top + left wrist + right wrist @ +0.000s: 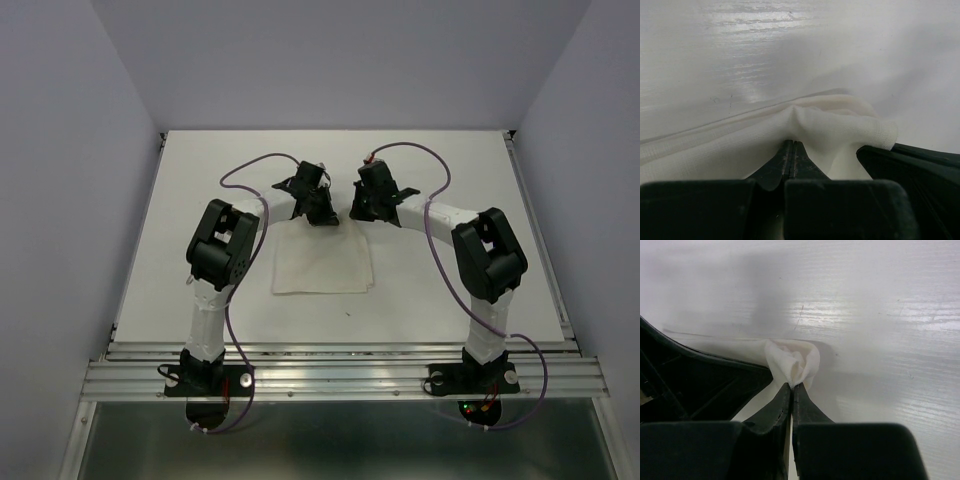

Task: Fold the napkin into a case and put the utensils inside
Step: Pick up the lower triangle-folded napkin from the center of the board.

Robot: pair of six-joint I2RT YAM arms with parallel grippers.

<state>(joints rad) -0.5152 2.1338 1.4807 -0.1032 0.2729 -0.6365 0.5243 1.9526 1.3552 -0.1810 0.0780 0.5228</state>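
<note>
- The left arm (218, 252) rises from its base at the near edge of the white table (170, 220) and reaches in toward the middle. A purple cable (240, 172) loops beside it.
- The left gripper (322, 216) is down at the far edge of the napkin (322, 264), about midway along that edge.
- In the left wrist view its fingers (786, 159) are pressed together with no gap showing. They pinch a small fold of the cloth at their tips, and the fabric puckers into a ridge just ahead of them.
- The napkin lies in the middle of the table as a flat, roughly square white sheet between the two arms. Its near edge is toward the bases. Only its far edge is gathered, where the grippers hold it.
- The right gripper (358, 212) sits just beside the left one, at the napkin's far right corner.
- In the right wrist view its fingers (801, 405) are closed tight. A bunched knot of napkin stands up from between the tips, and the black body of the left gripper fills the left side of that view.
- The right arm (488, 258) bends in from its base on the right, with its own purple cable trailing along it.
</note>
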